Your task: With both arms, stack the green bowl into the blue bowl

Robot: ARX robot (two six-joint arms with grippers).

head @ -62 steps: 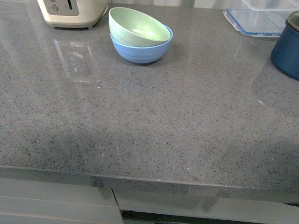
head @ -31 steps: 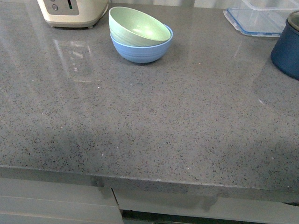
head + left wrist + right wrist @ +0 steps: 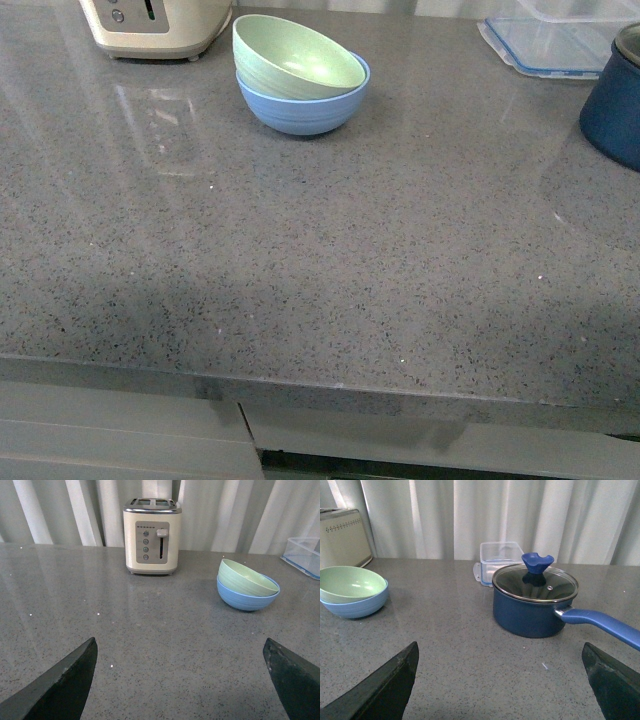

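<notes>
Grey speckled tabletop (image 3: 330, 260). At eleven o'clock, green bowl (image 3: 297, 58) nested tilted inside blue bowl (image 3: 305, 108), beside toaster (image 3: 155, 25). Left gripper (image 3: 182, 677) and right gripper (image 3: 502, 680): jaws wide, empty, apart from bowls.

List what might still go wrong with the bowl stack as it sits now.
1. The green bowl sits tilted in the blue bowl, one rim edge riding high; a knock might tip it out rather than seat it.
2. The stack stands close to the toaster, so an arm coming back to level it has little room on that side.
</notes>
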